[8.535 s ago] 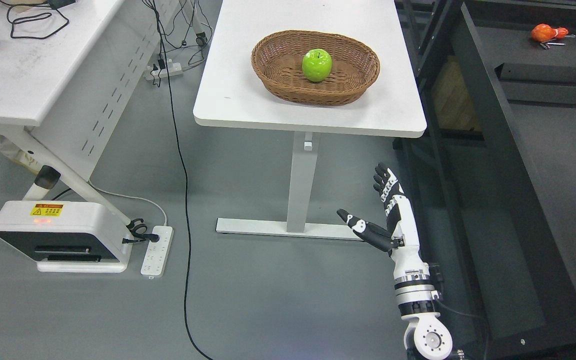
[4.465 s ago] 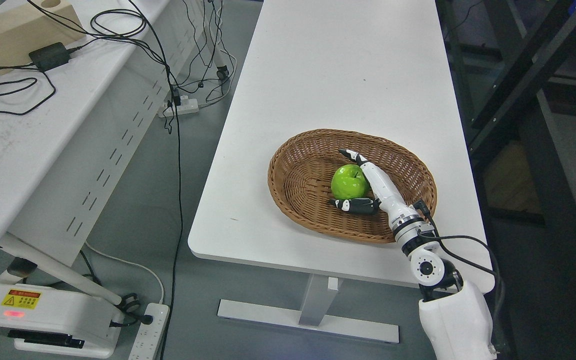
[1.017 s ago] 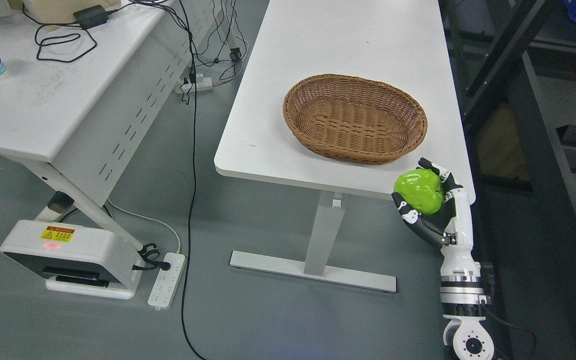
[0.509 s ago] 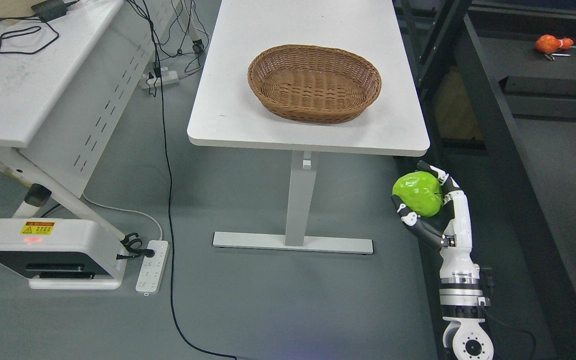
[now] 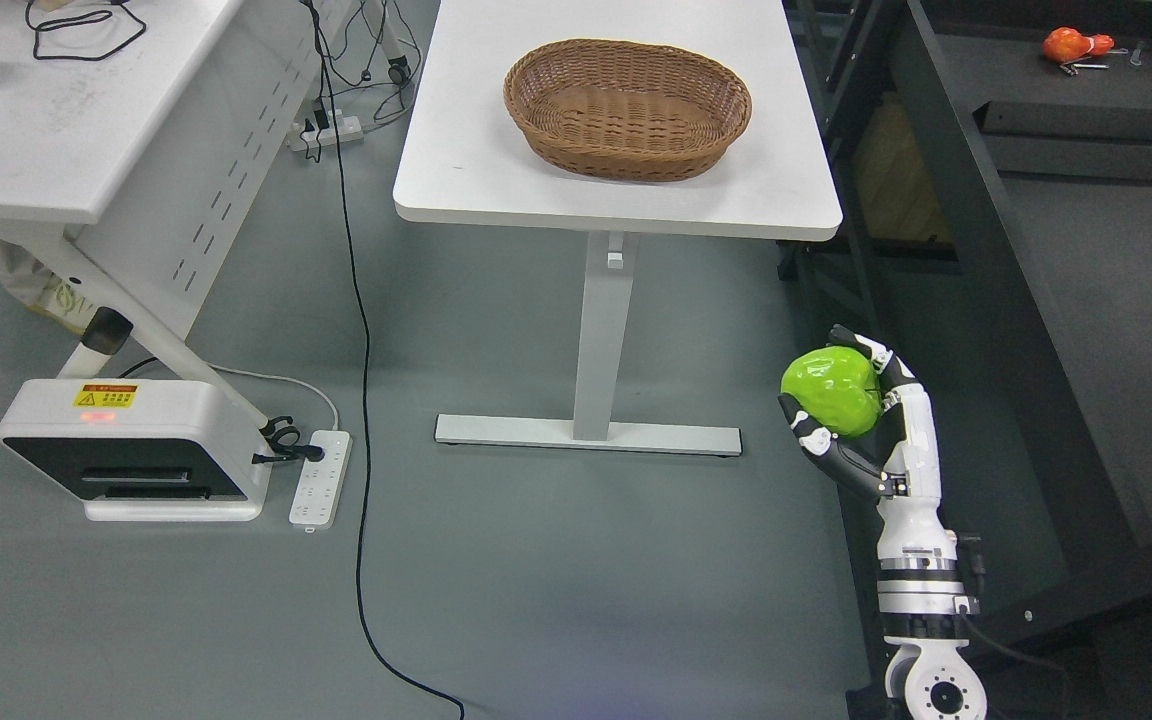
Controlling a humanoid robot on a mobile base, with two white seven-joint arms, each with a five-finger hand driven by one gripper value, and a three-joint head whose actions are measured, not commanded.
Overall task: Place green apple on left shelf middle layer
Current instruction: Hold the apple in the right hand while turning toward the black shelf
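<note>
My right hand (image 5: 851, 400) holds the shiny green apple (image 5: 829, 391) in curled fingers, palm facing left, over the grey floor in front of the white table (image 5: 496, 150). Its arm comes up from the bottom right. The brown wicker basket (image 5: 626, 107) on the table holds nothing. A dark shelf unit (image 5: 976, 200) stands to the right of the hand. My left arm does not show.
A second white desk (image 5: 56, 130) with cables stands at the left. A white device (image 5: 131, 450), a power strip (image 5: 318, 478) and a black cable (image 5: 366, 420) lie on the floor. An orange object (image 5: 1066, 44) lies on the dark shelf at the top right.
Over the earlier frames my right hand took the apple out of the basket and drew it back off the table. In the last half second the view shifted; the hand keeps its hold.
</note>
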